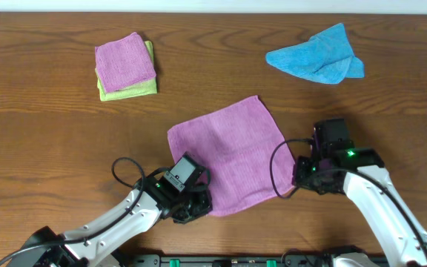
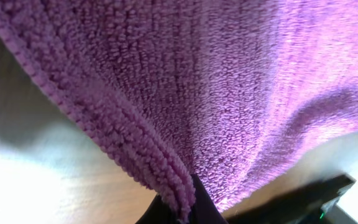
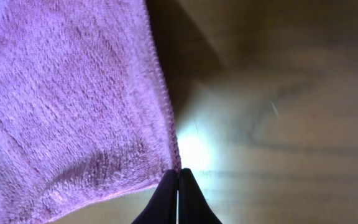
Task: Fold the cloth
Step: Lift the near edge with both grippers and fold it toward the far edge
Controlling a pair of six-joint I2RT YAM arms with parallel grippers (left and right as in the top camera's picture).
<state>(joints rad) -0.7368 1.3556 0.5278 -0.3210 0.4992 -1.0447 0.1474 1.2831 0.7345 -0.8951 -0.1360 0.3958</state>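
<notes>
Both arms reach in from the near edge in the overhead view. My left gripper [image 1: 197,205] sits on the cloth's [image 1: 232,156] near corner, and my right gripper [image 1: 301,172] is at its right-hand corner. The cloth lies spread as a mauve diamond in the middle of the table [image 1: 50,141], unfolded. Well apart at the far side are a folded pink-purple cloth [image 1: 124,63] stacked on a green cloth [image 1: 130,90] and a rumpled blue cloth [image 1: 316,59]. None of these are mine to touch.

From the left wrist, terry pile fills nearly everything. The cloth [image 2: 229,81] rises away from my left gripper [image 2: 186,210], whose dark fingers are closed tight on the hem, which bunches into a ridge where it enters them. Pale table shows beneath, so this corner looks raised a little.

From the right wrist, my right gripper [image 3: 178,180] has its two fingers pressed together with no gap. The stitched edge of the cloth [image 3: 67,99] runs straight down into their tips. I judge it a thin pinch on the corner hem, though how deep it goes I cannot see. Bare table [image 3: 278,93] lies to the side, with a shadow along the cloth's edge.

So the grasp is made and the fold itself is not begun. Next I judge that both corners must lift together and carry across to the far corners. The arms should move level so the cloth does not skew, and the slim right-hand hold must not slip.
</notes>
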